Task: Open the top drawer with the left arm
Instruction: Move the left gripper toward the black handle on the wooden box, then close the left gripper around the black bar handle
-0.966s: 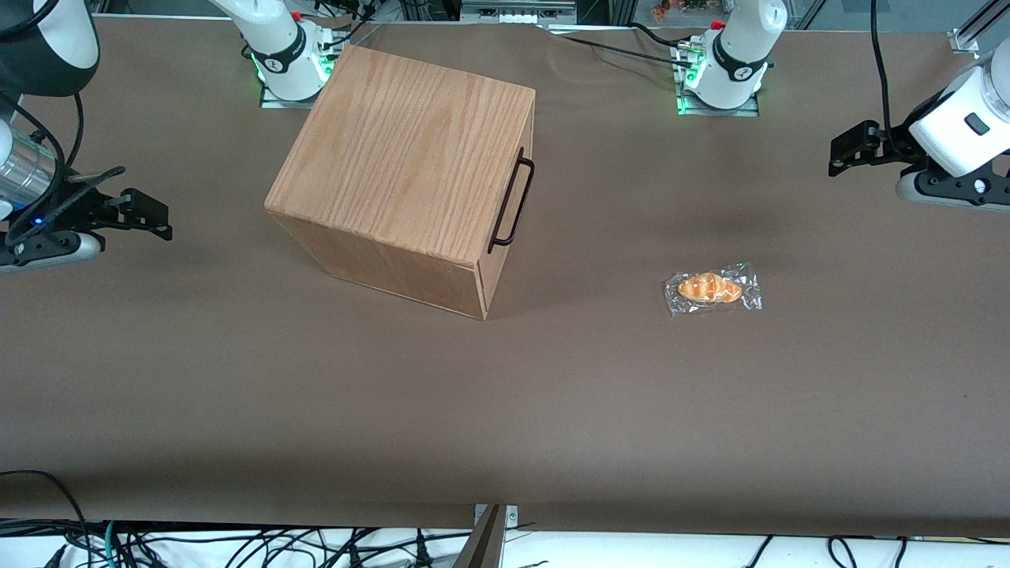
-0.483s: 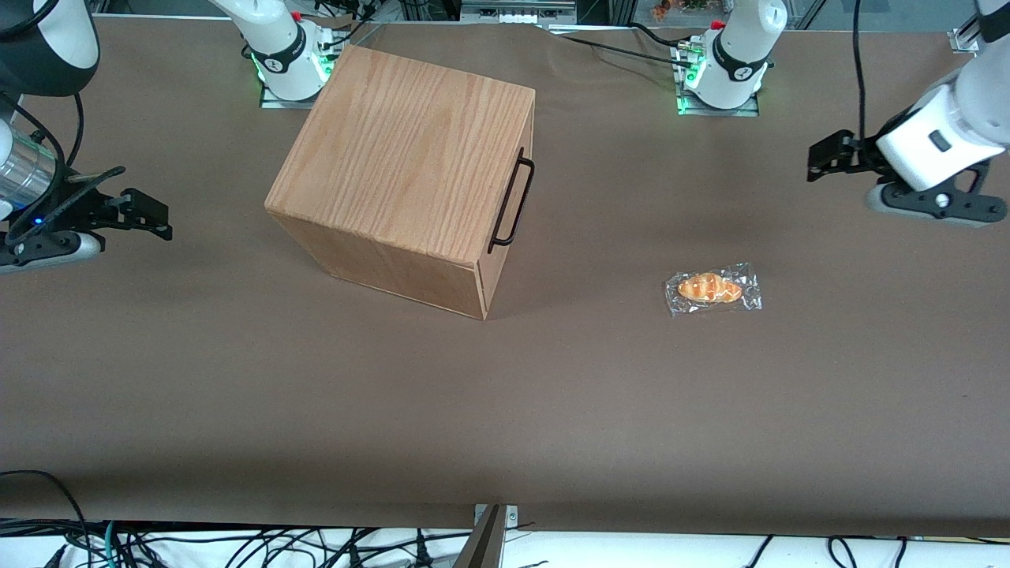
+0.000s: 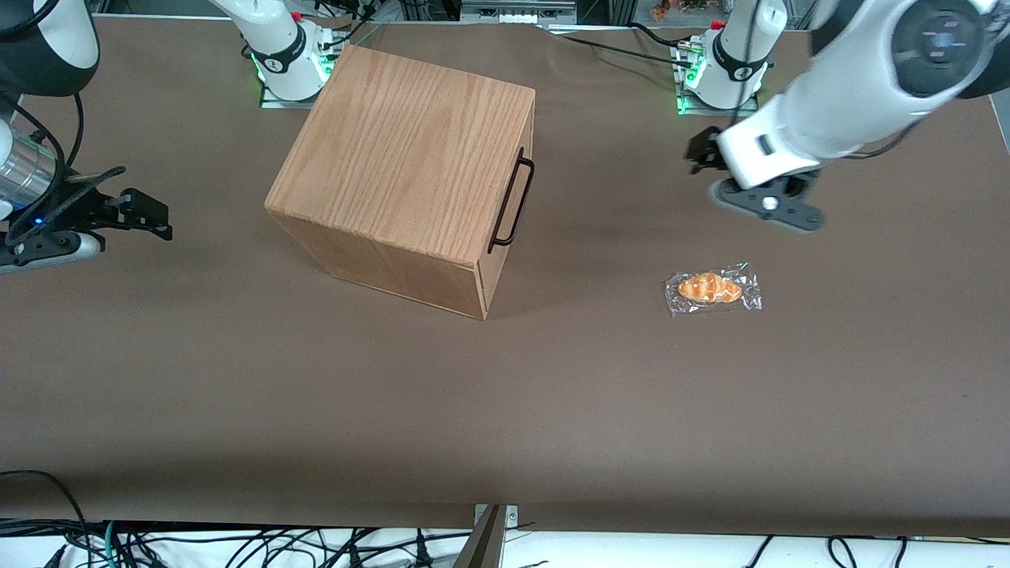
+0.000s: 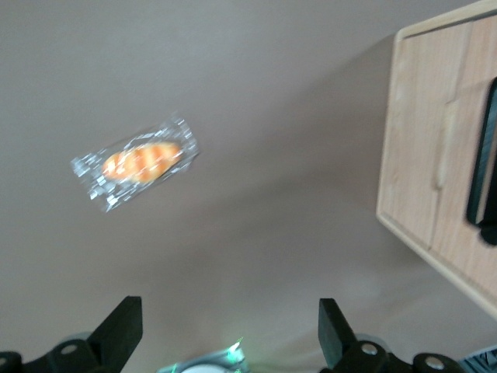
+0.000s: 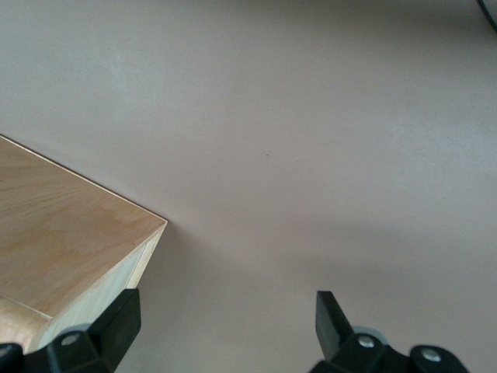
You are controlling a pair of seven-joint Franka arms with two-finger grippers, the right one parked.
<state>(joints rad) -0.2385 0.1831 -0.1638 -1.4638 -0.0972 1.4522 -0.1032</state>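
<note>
A: Where's the top drawer (image 3: 514, 197)?
B: In the wooden box (image 3: 410, 158), pushed in flush. Front view shows only a sliver of the drawer face plus its black wire handle (image 3: 511, 201), on the box side turned toward the working arm's end of the surface (image 3: 505, 410). Left wrist view gives more: plank front (image 4: 454, 140) w/ seam lines, and the handle (image 4: 483, 167) standing off it.
A: And the left arm (image 3: 852, 87)?
B: Up over the surface, reaching in from the working arm's end. Its claw (image 3: 698, 154) hangs in the air, well apart from the handle, roughly at 3 o'clock from the box in the front view.
A: Claw state?
B: Spread wide. Left wrist view has both fingertips (image 4: 124, 322) far apart w/ nothing between; front view can't show that, too smeared there.
A: Anything else around?
B: A wrapped bread roll (image 3: 712, 289) flat on the surface, nearer the front cam than the claw, approx 6 o'clock of it in the front view. Left wrist view sees it too (image 4: 140, 163), clear of the box. Right wrist view only catches a box corner (image 5: 70, 249) and bare surface.
</note>
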